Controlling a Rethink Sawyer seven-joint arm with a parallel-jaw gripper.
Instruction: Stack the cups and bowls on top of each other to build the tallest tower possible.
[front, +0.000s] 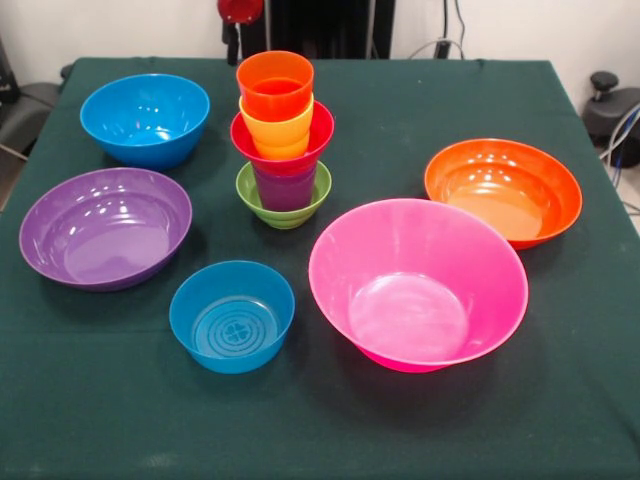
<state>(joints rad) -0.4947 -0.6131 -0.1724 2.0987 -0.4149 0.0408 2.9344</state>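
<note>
Behind the small blue bowl (232, 316), at twelve o'clock, the tower (281, 140) stood five high; my jaws sat out of sight, their state unknowable; that bowl looked next to lift.

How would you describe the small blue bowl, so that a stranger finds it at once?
Start from the big pink bowl at the table's near side. Directly to its left in the front view stands the small blue bowl. The other blue bowl is larger and far back; only this one shows raised rings on its floor.
</note>
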